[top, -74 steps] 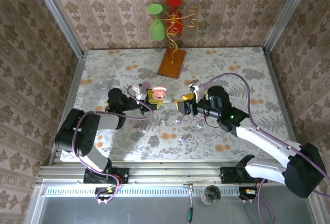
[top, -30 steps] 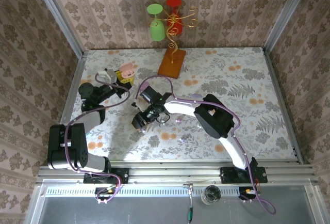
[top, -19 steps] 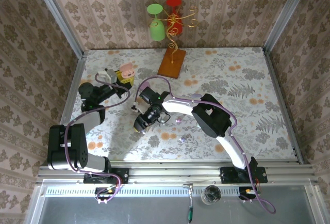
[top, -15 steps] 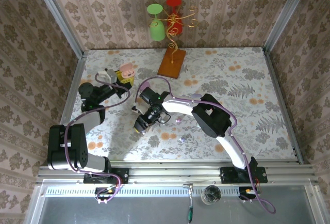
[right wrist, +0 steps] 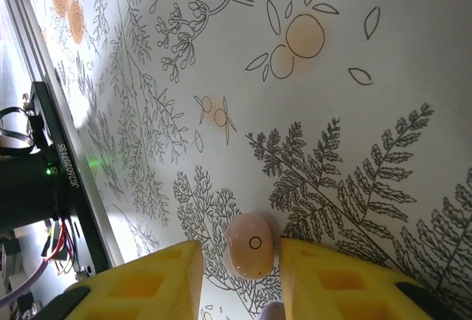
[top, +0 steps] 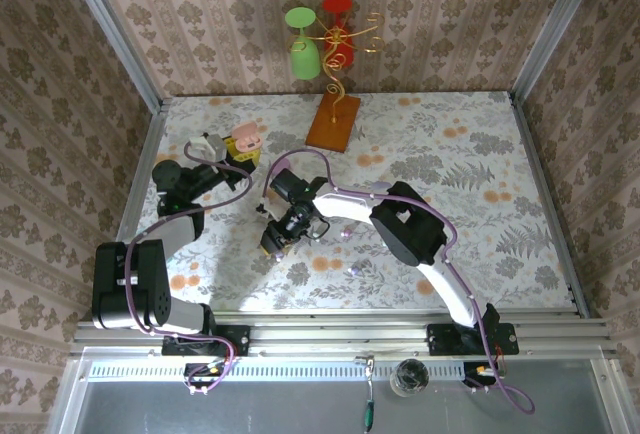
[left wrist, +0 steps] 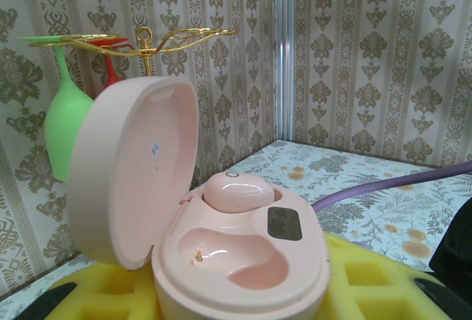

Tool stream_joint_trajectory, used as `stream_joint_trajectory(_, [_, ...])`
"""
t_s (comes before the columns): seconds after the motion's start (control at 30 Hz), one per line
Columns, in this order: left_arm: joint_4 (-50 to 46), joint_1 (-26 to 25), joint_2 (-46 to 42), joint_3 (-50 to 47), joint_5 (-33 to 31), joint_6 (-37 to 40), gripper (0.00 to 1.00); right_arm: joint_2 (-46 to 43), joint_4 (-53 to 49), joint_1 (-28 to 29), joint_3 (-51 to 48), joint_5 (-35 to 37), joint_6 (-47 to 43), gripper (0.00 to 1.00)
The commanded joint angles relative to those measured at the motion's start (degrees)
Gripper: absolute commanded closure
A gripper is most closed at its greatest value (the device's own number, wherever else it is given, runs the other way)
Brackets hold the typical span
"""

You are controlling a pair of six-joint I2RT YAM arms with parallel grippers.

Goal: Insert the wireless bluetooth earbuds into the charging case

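The pink charging case [left wrist: 243,261] stands with its lid open between the yellow pads of my left gripper [left wrist: 236,301], which is shut on it. One pinkish earbud [left wrist: 237,189] sits in the far socket and the near socket is bare. In the top view the charging case [top: 244,138] is held at the far left of the table. My right gripper [right wrist: 241,252] points down at the table, open, its yellow pads [right wrist: 158,279] either side of a pinkish earbud [right wrist: 251,243] lying on the cloth. The right pad nearly touches it and a gap shows on the left.
A purple bud [right wrist: 273,311] lies just beside the pinkish one. Small buds [top: 346,235] lie right of my right gripper [top: 273,244]. A wooden base [top: 333,120] with a gold wire stand holds a green glass [top: 303,52] and a red glass [top: 338,26] at the back.
Since the earliest frame, the left arm has carried the case to the far left and the right arm has swung left. Over the last second the right jaws have narrowed around the earbud.
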Motion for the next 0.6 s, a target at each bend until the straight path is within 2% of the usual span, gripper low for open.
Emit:
stream_joint_trajectory(0.0, [2.4,-0.1,-1.7,0.1,0.7,0.4,0.64,2.3,-1.8,0.9,1.8,2.3,0.8,0.66])
stream_joint_trajectory(0.37, [0.1,0.0,-3.5,-0.8,-0.4,2.5,0.64,3.3,-6.8,3.0,3.9,9.9,-1.3,0.71])
stream_joint_trajectory(0.57, [-0.9,0.0,-4.0,-0.9,-0.4,3.2,0.64,3.5,-7.0,3.4,4.3,11.1,-0.8,0.77])
